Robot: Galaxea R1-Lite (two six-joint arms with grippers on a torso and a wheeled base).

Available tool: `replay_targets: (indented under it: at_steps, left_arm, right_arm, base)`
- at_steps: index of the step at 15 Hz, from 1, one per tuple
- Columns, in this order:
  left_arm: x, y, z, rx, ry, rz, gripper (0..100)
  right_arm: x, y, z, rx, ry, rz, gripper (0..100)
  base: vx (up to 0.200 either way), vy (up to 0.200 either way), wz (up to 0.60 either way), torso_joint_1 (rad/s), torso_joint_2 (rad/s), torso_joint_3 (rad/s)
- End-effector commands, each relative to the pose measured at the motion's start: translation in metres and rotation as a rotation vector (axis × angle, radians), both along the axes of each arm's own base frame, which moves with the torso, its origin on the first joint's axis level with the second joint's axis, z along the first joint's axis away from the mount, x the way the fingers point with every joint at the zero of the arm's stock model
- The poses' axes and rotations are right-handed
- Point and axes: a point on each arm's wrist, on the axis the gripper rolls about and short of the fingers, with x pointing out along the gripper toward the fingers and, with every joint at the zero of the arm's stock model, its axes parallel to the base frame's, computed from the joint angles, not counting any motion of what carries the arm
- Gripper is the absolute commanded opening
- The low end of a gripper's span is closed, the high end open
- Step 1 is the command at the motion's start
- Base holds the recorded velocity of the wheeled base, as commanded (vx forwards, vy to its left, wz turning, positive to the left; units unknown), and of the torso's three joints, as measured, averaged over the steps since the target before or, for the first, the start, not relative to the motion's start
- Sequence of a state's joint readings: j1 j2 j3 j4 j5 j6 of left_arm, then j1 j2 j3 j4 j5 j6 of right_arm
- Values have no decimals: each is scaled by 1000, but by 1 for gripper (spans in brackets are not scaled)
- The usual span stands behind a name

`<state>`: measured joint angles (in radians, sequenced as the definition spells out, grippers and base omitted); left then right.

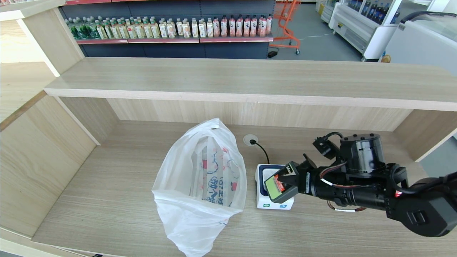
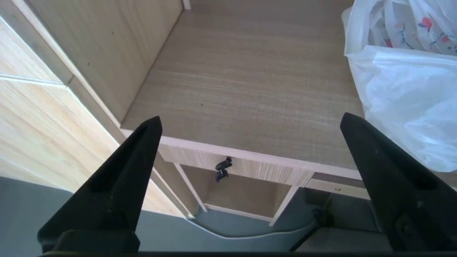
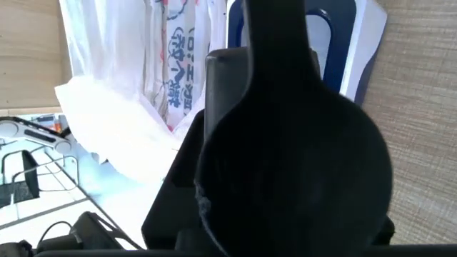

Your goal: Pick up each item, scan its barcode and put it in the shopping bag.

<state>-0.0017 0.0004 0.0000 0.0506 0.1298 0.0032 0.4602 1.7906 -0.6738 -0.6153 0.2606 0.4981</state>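
A small green packet (image 1: 273, 189) is clenched in the right gripper (image 1: 284, 184), held over the scanner (image 1: 282, 206) beneath it, seemingly for barcode reading, with the shopping bag (image 1: 200, 185) stood just to the left of it.

bag (image 1: 200, 185): thin translucent plastic, crinkled | counter (image 1: 107, 200): matt wood-grain, smooth | scanner (image 1: 285, 204): smooth white plastic | packet (image 1: 273, 189): smooth, slightly shiny wrapper
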Motion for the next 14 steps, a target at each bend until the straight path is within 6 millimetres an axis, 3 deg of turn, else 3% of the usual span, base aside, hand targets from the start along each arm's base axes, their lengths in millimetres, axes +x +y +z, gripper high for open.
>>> replay_targets:
  at_steps: [1, 5, 7, 9, 10, 12, 14]
  left_arm:
    - [0, 0, 0, 0, 0, 1, 100]
    - [0, 0, 0, 0, 0, 1, 100]
    - [0, 0, 0, 0, 0, 1, 100]
    - [0, 0, 0, 0, 0, 1, 100]
    - [0, 0, 0, 0, 0, 2, 100]
    - [0, 0, 0, 0, 0, 2, 100]
    - [0, 0, 0, 0, 0, 1, 100]
  right_arm:
    - [6, 8, -9, -22, 13, 16, 0]
    - [4, 8, -2, -33, -26, 33, 0]
    - [-9, 1, 37, 53, -123, 26, 0]
    - [-33, -10, 87, 84, -333, 67, 0]
    - [-37, -13, 93, 46, -396, 86, 0]
    - [-46, -38, 94, -272, -657, 145, 0]
    - [-55, -45, 89, -335, -687, 159, 0]
  base:
    - [0, 0, 0, 0, 0, 0]
    - [0, 0, 0, 0, 0, 0]
    - [0, 0, 0, 0, 0, 0]
    - [0, 0, 0, 0, 0, 0]
    - [0, 0, 0, 0, 0, 0]
    - [0, 0, 0, 0, 0, 0]
    - [0, 0, 0, 0, 0, 0]
